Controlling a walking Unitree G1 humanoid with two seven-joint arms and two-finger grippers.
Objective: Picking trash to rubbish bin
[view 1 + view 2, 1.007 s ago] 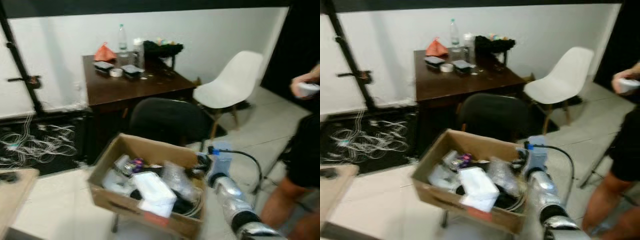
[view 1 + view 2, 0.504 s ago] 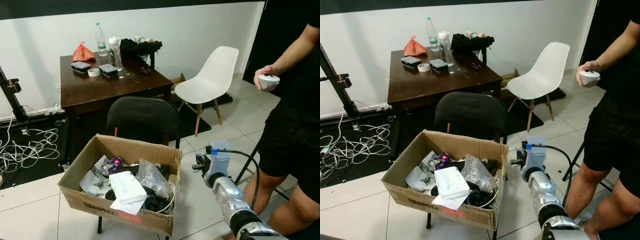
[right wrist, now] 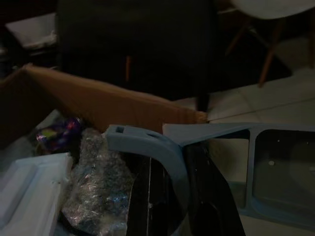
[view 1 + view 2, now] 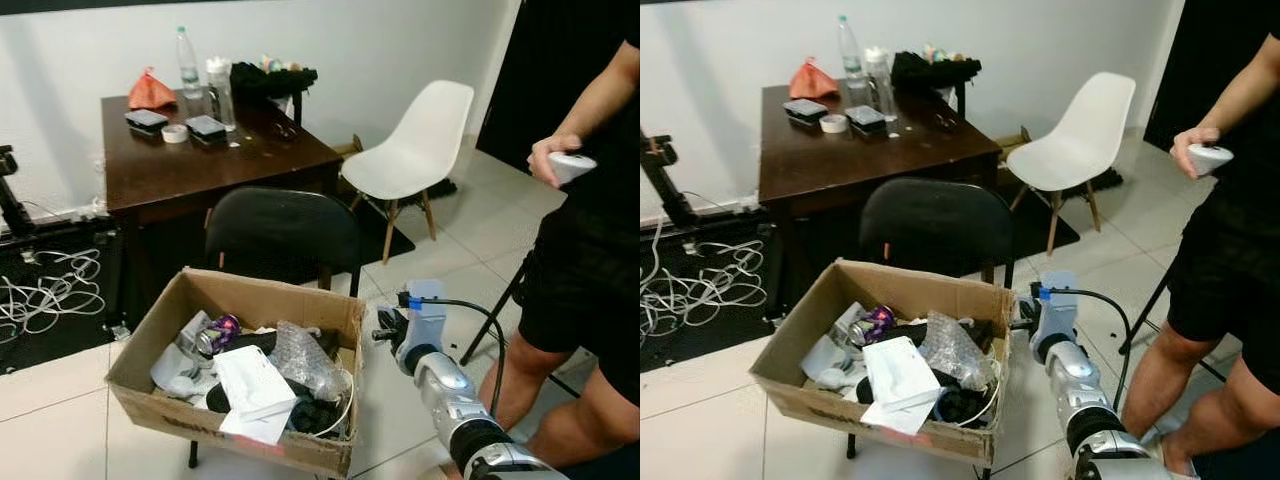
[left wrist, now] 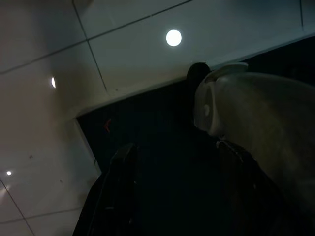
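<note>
Head views: cardboard box (image 4: pixel 160 352) stuffed with trash (image 4: pixel 262 372) on a black chair (image 4: pixel 283 235), right gripper (image 4: pixel 1024 318) just beside its rim, person (image 4: pixel 585 260) standing right, right wrist: fingers (image 3: pixel 162 196) look pressed together, nothing held, left wrist: dark, left gripper (image 5: pixel 174 191) spread apart, released.

White wall (image 4: pixel 400 40), pale tiled floor (image 4: pixel 50 400), dark wooden table (image 4: pixel 200 165), black chair (image 4: pixel 285 235), white chair (image 4: pixel 420 150).
</note>
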